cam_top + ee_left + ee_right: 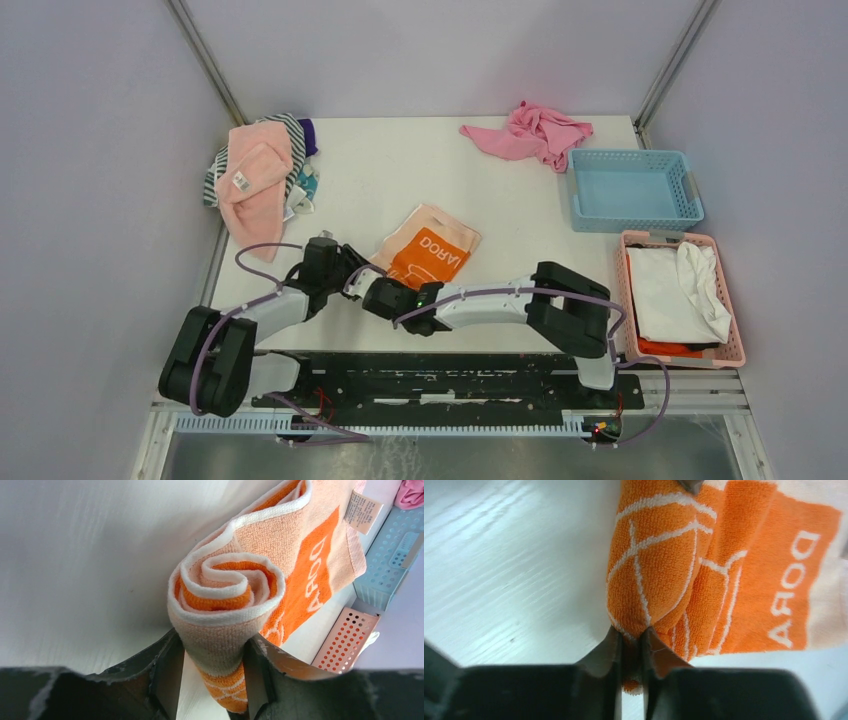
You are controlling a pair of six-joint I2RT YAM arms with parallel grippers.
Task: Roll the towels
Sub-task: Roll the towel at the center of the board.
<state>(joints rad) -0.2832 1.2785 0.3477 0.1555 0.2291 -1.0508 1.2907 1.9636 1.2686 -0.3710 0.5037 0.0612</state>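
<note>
The orange towel (430,255) with white lettering lies at the table's near middle, its near-left end rolled up. In the left wrist view that roll (227,600) shows its spiral end, and my left gripper (215,652) is half open around it, a jaw on each side. My right gripper (631,636) is shut on a fold of the same towel (659,565) at the roll's other end. Both grippers, left (348,272) and right (376,292), meet at the towel's near-left corner. The pale pink towel (255,170) with a white label lies crumpled at the back left.
A striped cloth (290,125) and small items lie under the pale pink towel. A darker pink cloth (530,132) sits at the back. A blue basket (635,190) and a pink basket (722,300) holding white cloth stand along the right edge.
</note>
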